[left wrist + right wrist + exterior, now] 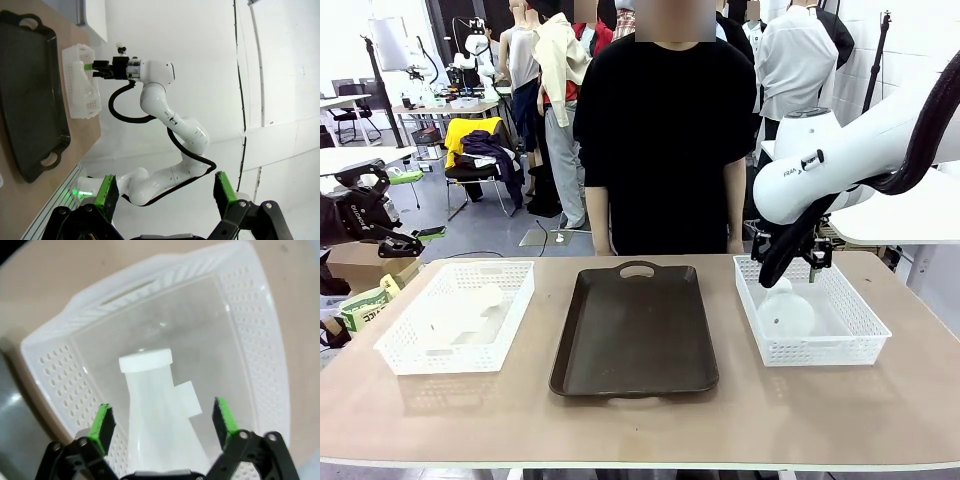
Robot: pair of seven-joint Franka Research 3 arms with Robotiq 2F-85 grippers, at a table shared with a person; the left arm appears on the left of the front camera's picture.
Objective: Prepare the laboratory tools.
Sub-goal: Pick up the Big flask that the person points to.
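– On the near half of the tabletop, what's set out so far?
– Nothing of the task's. The dark tray in the middle lies bare, so I judge the work barely begun: neither flask is prepared yet.
– And your tools?
– My left tool hangs off to the side of the tabletop, jaws wide, holding nothing. My right tool is down over the right basket, jaws wide to either side of the flask inside it, pads not touching it.
– The other one?
– A pale shape in the left basket looks like the second flask, on its side; I can't be sure. Beyond the tray a person stands at the far edge.
– So what's left?
– By my reckoning, everything: grasp, lift and set out, twice over.
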